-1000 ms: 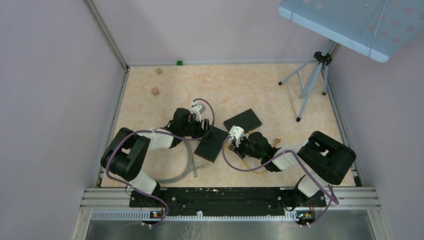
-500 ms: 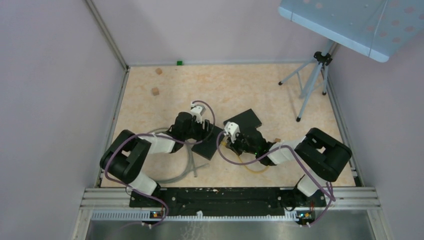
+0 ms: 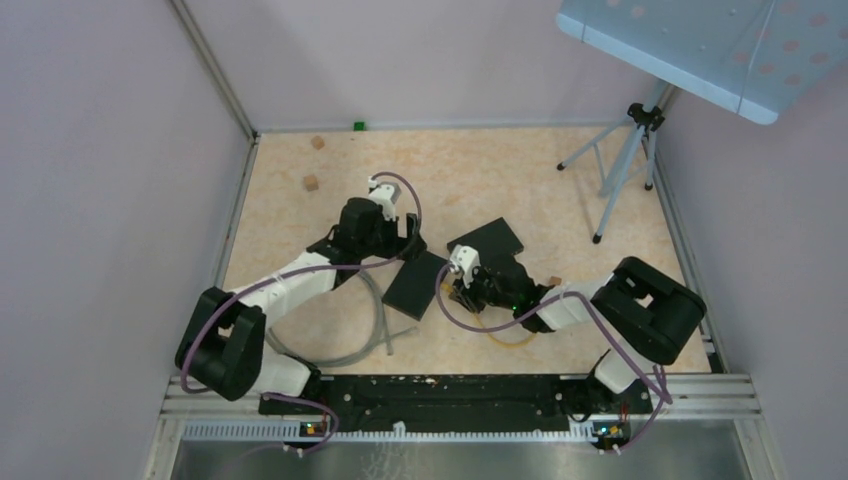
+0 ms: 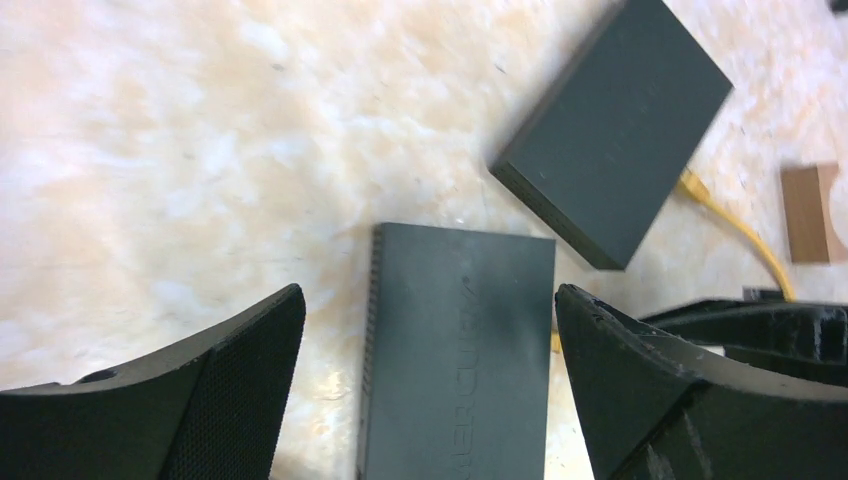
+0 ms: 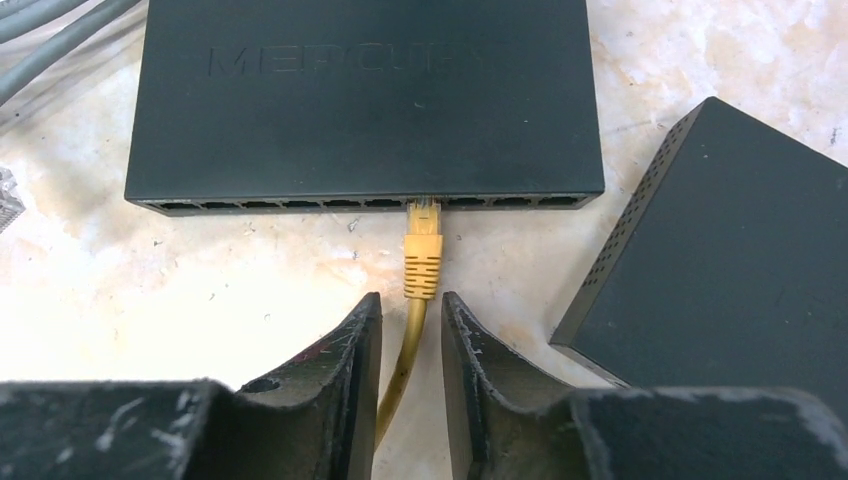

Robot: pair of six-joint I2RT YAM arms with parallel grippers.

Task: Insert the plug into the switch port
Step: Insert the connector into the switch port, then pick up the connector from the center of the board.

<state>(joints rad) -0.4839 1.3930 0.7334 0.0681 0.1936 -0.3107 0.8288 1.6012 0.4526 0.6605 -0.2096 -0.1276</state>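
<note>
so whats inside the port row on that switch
A yellow plug sits in the black switch, its tip hidden inside the socket. The other ports look empty, though their depths are dark.

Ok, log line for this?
yellow plug: seated in flat black switch port | left gripper: open above switch | right gripper: open astride yellow cable

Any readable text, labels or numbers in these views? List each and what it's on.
"MERCUR…": raised letters on top of the black switch, right wrist view; the last letters are unclear.
The same lettering in the left wrist view: sideways and too blurred to read.
Second black box and yellow plug: no text visible.
Top view: nothing large enough to read.
</note>
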